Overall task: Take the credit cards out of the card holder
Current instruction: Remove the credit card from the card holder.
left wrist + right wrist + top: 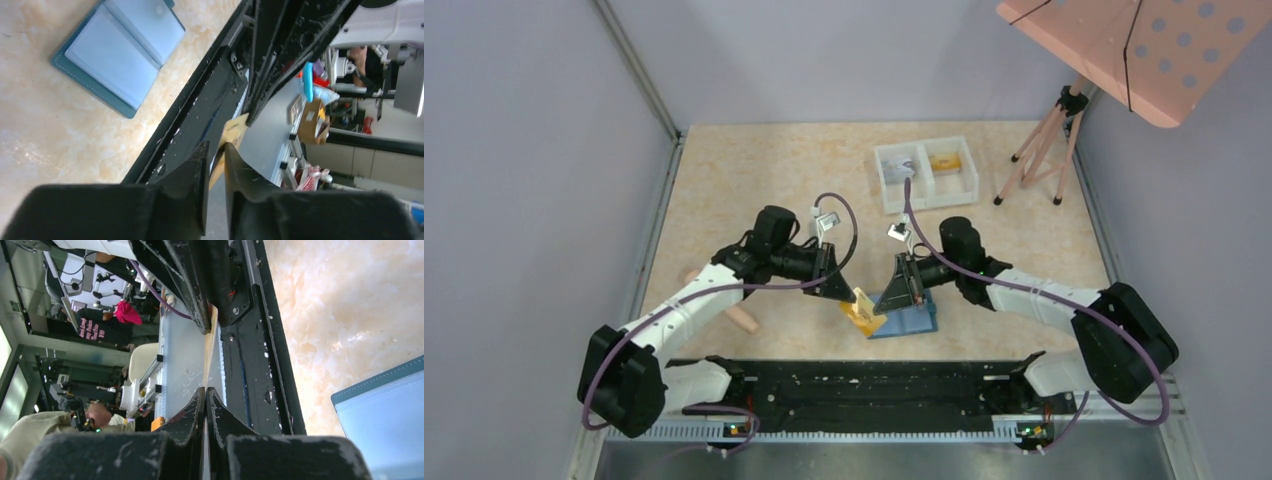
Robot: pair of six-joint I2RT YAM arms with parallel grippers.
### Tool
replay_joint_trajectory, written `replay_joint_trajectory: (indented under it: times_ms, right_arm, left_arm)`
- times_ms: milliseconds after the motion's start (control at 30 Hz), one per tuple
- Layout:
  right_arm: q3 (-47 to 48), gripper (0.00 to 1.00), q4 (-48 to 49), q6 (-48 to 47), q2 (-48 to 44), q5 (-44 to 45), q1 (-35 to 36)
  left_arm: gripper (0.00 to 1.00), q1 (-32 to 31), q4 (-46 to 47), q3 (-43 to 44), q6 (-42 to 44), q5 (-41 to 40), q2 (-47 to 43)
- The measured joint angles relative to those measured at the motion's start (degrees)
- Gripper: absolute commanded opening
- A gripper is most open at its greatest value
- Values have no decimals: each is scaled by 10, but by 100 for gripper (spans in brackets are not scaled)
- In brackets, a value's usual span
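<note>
Lilac-grey walls (pixel 524 150) enclose a beige marbled tabletop (pixel 754 180), with a white two-compartment plastic tray (pixel 886 190) toward its far right corner. An open teal-blue bifold wallet (pixel 919 320) lies mid near edge, the right gripper (pixel 911 298) pinched together over it and the left gripper (pixel 855 296) clamped on an orange-gold card (pixel 865 315) beside it

hand (pixel 205 405) closed, card holder (pixel 385 412) lower right
</note>
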Motion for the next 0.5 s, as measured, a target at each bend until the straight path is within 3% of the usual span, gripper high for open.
replay_joint_trajectory:
  times_ms: [33, 67, 233, 367, 500]
  right_arm:
    - [2, 0, -1, -1, 2, -1, 0]
    - [2, 0, -2, -4, 4, -1, 0]
    - [5, 31, -38, -15, 9, 30, 0]
    - [7, 47, -43, 13, -12, 90, -1]
    - [-5, 54, -23, 58, -65, 177, -8]
  left_arm:
    - [1, 0, -1, 1, 2, 8, 4]
    - [0, 0, -2, 2, 4, 16, 7]
    - [0, 3, -5, 9, 3, 34, 22]
    - [0, 16, 4, 9, -19, 24, 24]
    - [0, 30, 45, -4, -61, -10, 5]
